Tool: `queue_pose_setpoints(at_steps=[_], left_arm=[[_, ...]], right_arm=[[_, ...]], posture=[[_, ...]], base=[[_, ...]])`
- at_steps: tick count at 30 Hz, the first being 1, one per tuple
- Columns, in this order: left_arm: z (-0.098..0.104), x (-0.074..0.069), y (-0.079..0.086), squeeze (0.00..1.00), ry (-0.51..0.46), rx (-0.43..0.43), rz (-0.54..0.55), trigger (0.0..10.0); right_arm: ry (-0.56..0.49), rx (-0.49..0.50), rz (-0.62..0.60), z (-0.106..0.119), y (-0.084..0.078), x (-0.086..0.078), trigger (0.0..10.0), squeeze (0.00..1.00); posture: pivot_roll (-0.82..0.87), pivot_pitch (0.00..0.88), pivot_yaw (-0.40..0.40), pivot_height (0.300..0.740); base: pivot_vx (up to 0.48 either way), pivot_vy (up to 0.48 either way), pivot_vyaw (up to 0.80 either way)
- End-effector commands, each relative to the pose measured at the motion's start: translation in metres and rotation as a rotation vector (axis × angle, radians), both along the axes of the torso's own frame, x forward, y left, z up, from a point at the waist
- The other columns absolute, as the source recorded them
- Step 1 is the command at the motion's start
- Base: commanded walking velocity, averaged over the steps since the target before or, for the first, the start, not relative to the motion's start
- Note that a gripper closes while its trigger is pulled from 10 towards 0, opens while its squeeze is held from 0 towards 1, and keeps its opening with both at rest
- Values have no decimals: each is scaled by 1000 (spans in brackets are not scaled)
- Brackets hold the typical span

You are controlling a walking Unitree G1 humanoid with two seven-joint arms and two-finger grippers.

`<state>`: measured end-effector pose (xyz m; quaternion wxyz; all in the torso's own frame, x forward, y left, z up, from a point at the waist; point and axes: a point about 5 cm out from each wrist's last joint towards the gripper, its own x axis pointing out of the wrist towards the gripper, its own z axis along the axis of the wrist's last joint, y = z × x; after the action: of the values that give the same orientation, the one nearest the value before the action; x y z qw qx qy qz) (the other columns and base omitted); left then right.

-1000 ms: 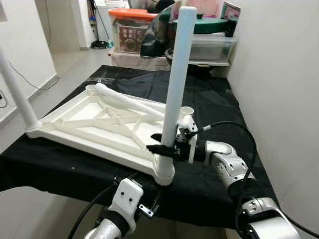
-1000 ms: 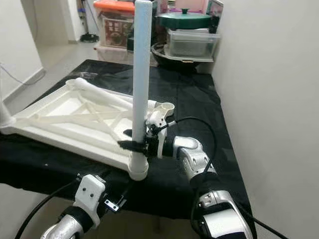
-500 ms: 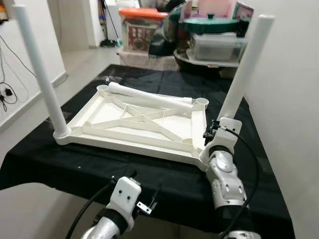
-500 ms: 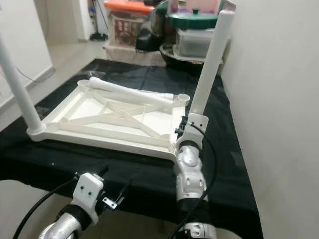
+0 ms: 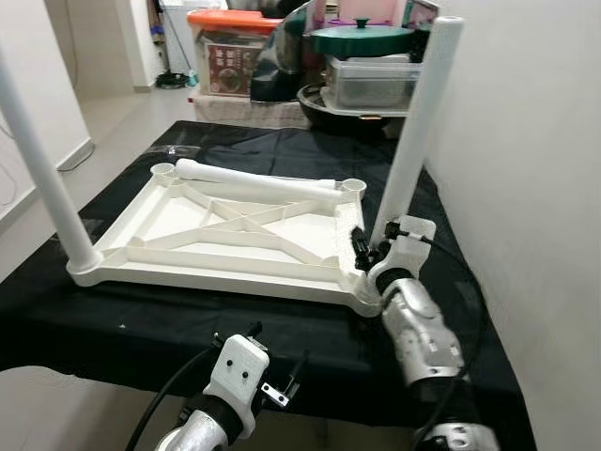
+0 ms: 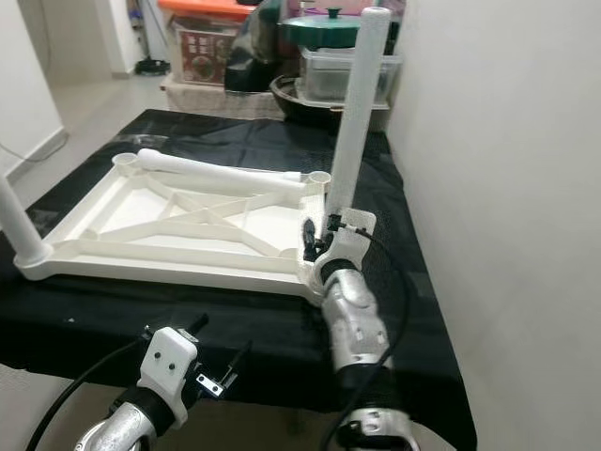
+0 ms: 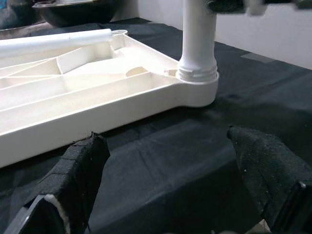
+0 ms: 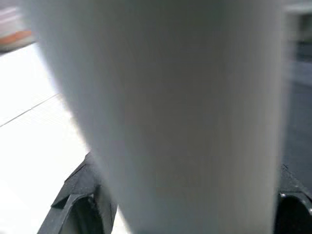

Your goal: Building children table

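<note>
Table top (image 5: 225, 225) is laid upside down on black worktop (image 5: 441, 235); leg (image 5: 413, 141) at its near right corner is between open right gripper (image 5: 371, 252) jaws. Left gripper (image 7: 170, 195) jaws released, near worktop's front edge.

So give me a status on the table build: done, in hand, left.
Done: one leg stands in the upside-down tabletop's near left corner. In hand: the right gripper is open around a second leg standing in the near right socket. Left: two loose legs lie across the far edge; both far sockets are empty. The left gripper hangs open, idle.
</note>
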<state>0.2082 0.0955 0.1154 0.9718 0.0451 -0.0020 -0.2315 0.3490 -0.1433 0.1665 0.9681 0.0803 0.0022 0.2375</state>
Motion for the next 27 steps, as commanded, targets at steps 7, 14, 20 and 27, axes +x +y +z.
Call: queue_pose_setpoints(at_steps=[7, 14, 20, 27], left_arm=[[-3, 1, 0, 0, 8, -1, -2, 10000], [-2, 0, 0, 0, 5, -2, 1, 10000], [2, -1, 1, 0, -27, -5, 3, 10000], [5, -2, 0, 0, -47, -29, 4, 10000]], right_arm=[[68, -54, 623, 0, 4, -18, 10000, 0], [74, -80, 850, 4, 12, -19, 10000, 0], [56, -145, 881, -3, 29, -14, 0, 0], [56, -144, 519, -14, 21, 1, 0, 0]], posture=[[113, 0, -73, 740], [122, 0, -76, 740], [126, 0, -78, 740], [124, 0, -82, 740]], base=[[0, 0, 0], [0, 0, 0], [0, 0, 0], [0, 0, 0]])
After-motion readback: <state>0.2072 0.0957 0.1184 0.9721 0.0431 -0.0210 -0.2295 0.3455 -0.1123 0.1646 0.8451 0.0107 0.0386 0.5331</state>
